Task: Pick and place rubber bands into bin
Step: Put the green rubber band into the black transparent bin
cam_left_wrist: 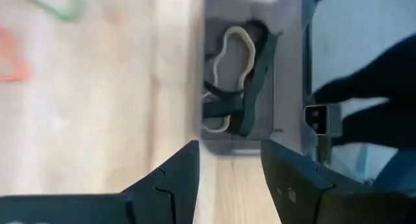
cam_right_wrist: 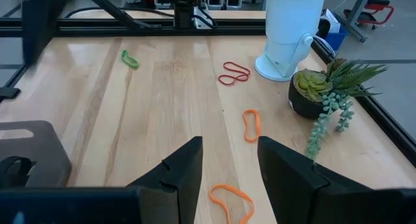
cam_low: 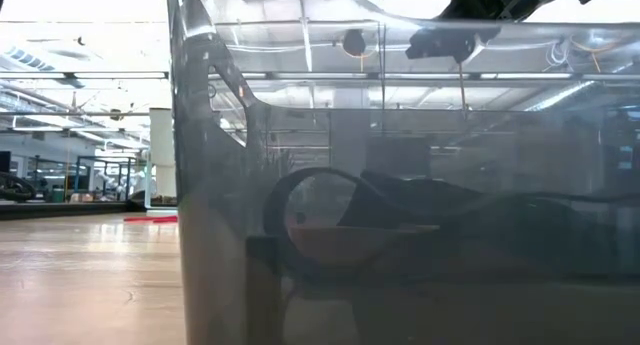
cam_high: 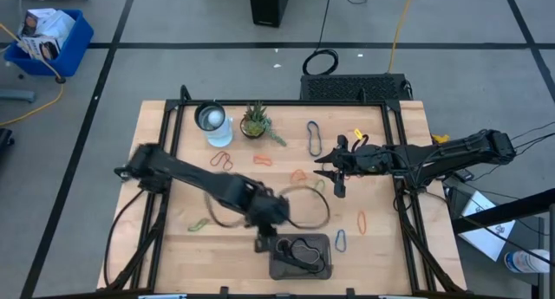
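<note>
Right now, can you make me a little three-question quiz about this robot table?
1. True or false: the bin already holds rubber bands.
2. Which gripper is beside the bin: A) left gripper, B) right gripper?
3. What colour is the band nearest the potted plant in the right wrist view?

Key: 1 true, black and pale bands lie inside. 2 A; both grippers are open and empty. 3 orange.

bright, even light; motion blur
</note>
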You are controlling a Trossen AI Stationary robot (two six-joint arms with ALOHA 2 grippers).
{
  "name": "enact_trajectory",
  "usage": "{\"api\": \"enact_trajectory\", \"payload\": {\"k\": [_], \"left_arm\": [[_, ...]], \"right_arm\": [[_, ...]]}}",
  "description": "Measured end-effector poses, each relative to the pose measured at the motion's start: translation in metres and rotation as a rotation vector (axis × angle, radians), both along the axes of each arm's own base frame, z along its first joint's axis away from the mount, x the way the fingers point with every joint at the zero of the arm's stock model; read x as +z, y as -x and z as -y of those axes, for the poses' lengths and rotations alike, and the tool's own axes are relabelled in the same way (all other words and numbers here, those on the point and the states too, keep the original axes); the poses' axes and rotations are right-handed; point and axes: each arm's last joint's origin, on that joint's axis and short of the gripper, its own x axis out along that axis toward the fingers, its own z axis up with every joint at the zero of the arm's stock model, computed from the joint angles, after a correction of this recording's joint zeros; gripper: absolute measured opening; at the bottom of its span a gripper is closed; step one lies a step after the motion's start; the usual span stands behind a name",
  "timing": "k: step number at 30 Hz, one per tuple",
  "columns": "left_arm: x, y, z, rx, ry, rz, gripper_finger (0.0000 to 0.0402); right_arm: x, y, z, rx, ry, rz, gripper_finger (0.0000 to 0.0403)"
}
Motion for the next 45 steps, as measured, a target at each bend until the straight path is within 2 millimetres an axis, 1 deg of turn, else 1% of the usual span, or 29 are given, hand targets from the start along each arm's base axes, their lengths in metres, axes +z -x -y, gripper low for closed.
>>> {"api": "enact_trajectory", "payload": {"k": [2,5,7,9,11,13,16,17,20,22,25,28,32,36,39,41,45], "left_arm": [[0.026,0.019,-0.008,0.045,-0.015,0.045,0.0170],[0.058,0.050,-0.017,0.096,-0.024,0.082,0.0170],[0.074,0.072,-0.021,0.106,-0.027,0.094,0.0170],[0.086,0.091,-0.026,0.113,-0.040,0.093,0.0170],[0.093,0.109,-0.030,0.149,-0.072,0.072,0.0170],[0.096,0.125,-0.034,0.213,-0.118,0.025,0.0170],[0.091,0.145,-0.038,0.325,-0.169,-0.137,0.0170],[0.088,0.148,-0.037,0.360,-0.169,-0.183,0.0170],[0.077,0.148,-0.031,0.363,-0.100,-0.207,0.0170],[0.066,0.152,-0.030,0.414,-0.088,-0.268,0.0170],[0.037,0.156,-0.031,0.509,-0.137,-0.414,0.0170],[0.008,0.161,-0.031,0.557,-0.085,-0.490,0.0170],[-0.031,0.171,-0.033,0.660,-0.093,-0.635,0.0170],[-0.065,0.174,-0.032,0.674,-0.072,-0.660,0.0170],[-0.088,0.174,-0.031,0.659,-0.019,-0.664,0.0170],[-0.103,0.178,-0.033,0.669,-0.016,-0.687,0.0170],[-0.126,0.184,-0.034,0.671,0.010,-0.709,0.0170]], "right_arm": [[0.000,0.000,0.000,-0.001,-0.001,-0.001,0.0141],[0.000,0.000,0.000,-0.003,-0.006,-0.001,0.0141],[0.000,0.000,0.000,-0.003,-0.006,0.000,0.0141],[0.000,0.000,0.000,-0.003,-0.006,-0.001,0.0141],[0.000,0.000,0.000,-0.004,-0.006,0.000,0.0141],[0.000,0.000,0.000,-0.004,-0.006,0.000,0.0141],[0.000,0.000,0.000,-0.007,-0.004,-0.001,0.0141],[0.000,0.000,0.000,-0.007,-0.005,0.000,0.0141],[0.000,0.000,0.000,-0.009,-0.004,0.000,0.0141],[0.000,0.000,0.001,-0.011,-0.004,0.002,0.0141],[0.001,-0.001,0.001,-0.034,0.005,0.017,0.0141],[0.003,-0.001,0.003,-0.071,0.019,0.036,0.0141],[0.006,-0.002,0.005,-0.112,0.031,0.073,0.0141],[0.006,-0.002,0.009,-0.129,0.030,0.073,0.0141],[0.007,-0.002,0.011,-0.140,0.020,0.078,0.0141],[0.007,-0.003,0.012,-0.153,0.003,0.085,0.0141],[0.007,-0.003,0.014,-0.170,-0.018,0.089,0.0141]]}}
